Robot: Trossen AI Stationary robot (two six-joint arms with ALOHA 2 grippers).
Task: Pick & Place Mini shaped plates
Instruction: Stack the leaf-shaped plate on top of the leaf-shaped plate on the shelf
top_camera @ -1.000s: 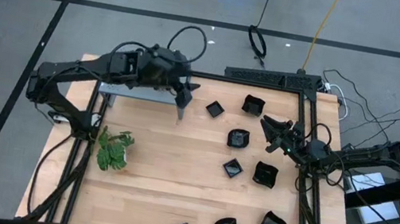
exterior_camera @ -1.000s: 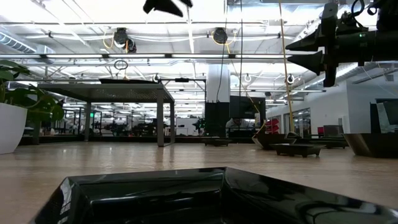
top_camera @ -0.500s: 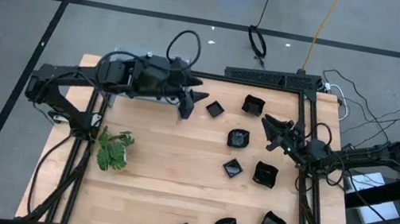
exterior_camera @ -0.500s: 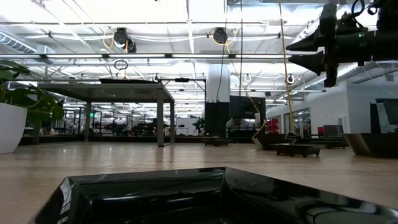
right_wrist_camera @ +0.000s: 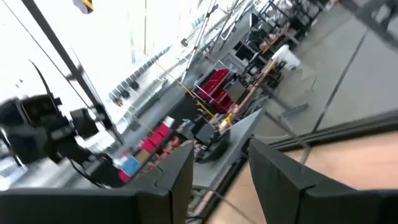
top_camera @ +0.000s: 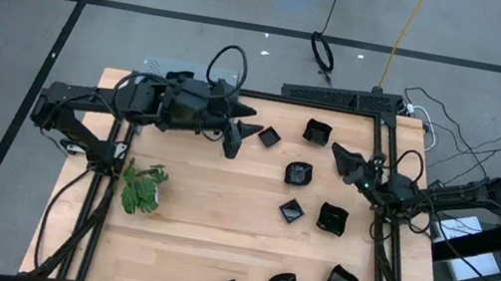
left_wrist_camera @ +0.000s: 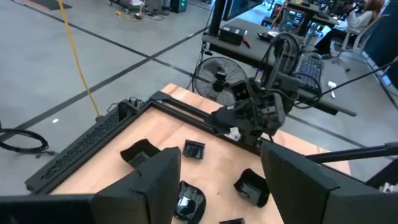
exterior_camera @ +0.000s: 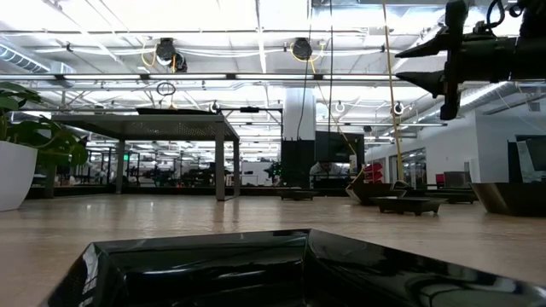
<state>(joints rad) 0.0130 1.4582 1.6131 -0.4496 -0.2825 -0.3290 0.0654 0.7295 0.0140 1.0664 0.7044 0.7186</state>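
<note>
From above, eight mini shaped plates (top_camera: 292, 211) lie scattered over the right half of the wooden table (top_camera: 197, 223): three near the back edge, two in the middle, three toward the front. None sits in a gripper, and none appears on the grey perforated shelf at the back left, most of it hidden under the left arm, so I judge the sorting barely begun. The left gripper (top_camera: 242, 129) hangs empty with fingers apart, just beside the small square plate (top_camera: 270, 138) at the back. The right gripper (top_camera: 341, 156) hovers empty too, fingers spread, between the back plates and the right frame rail. A green leafy plant (top_camera: 141, 187) stands at the left. Against the earlier overhead frames, the left gripper has swung off the shelf and reached toward that square plate, while the right gripper has turned somewhat in place; no plate has shifted

At table level, a glossy black plate (exterior_camera: 256, 269) fills the foreground and the shelf (exterior_camera: 183, 119) stands empty on top as far as shows. The right gripper (exterior_camera: 426, 64) sits high at the right, tilted more than earlier; the left gripper's tip, seen earlier at the top edge, has gone

The left wrist view looks past spread fingers (left_wrist_camera: 155, 186) down at several plates (left_wrist_camera: 194, 150) and the right arm beyond

The right wrist view shows parted fingers (right_wrist_camera: 180, 180), the room, part of the table and the other arm
</note>
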